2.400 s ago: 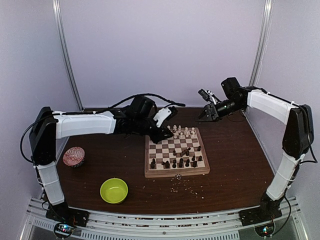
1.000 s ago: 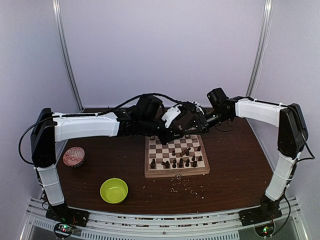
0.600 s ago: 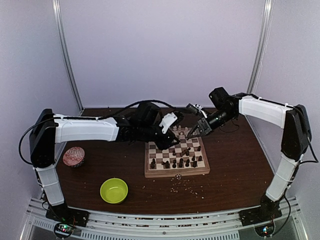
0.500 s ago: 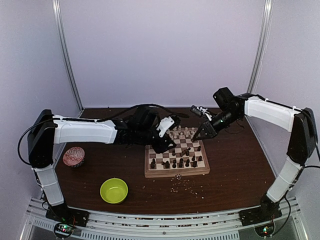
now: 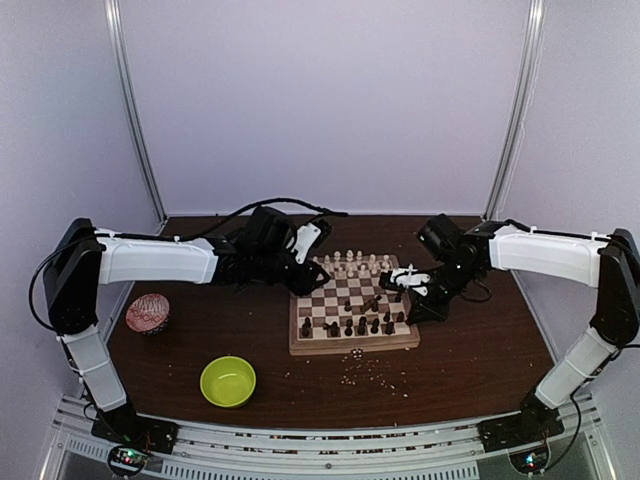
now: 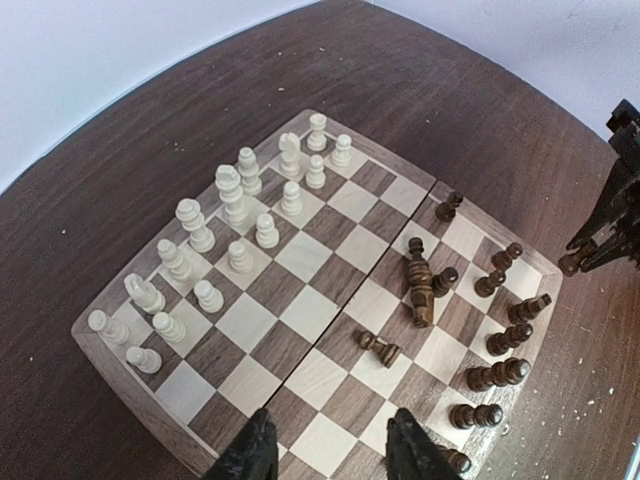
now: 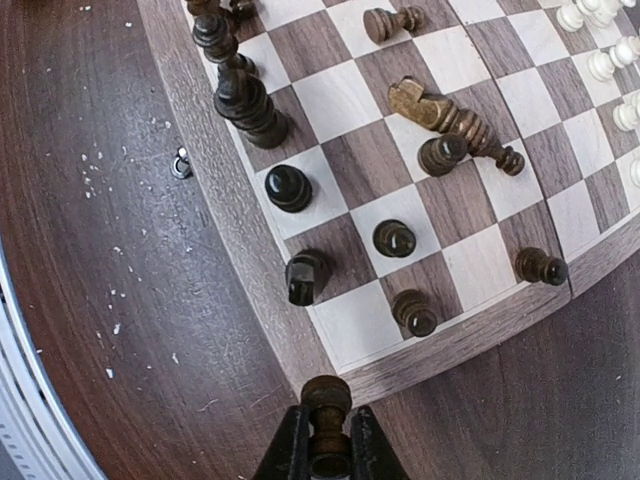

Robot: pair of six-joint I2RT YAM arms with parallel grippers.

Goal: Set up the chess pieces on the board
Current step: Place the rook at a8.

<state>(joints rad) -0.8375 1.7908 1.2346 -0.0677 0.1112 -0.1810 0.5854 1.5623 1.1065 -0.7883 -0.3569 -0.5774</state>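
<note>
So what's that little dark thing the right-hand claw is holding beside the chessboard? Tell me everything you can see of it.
It is a small dark-brown chess piece, glossy turned wood by the look of it, with a round knob head over a collar, probably a pawn. The right gripper pinches it between its two black fingers, with the head showing between their tips. It is just outside the board's pale rim, over the brown table. Whether it touches the table cannot be told.

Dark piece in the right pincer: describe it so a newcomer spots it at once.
Find the board, then its right rim in the top view, where the right pincer hangs. The dark piece clamped there is the only one off the squares, just outside the rim.
</note>
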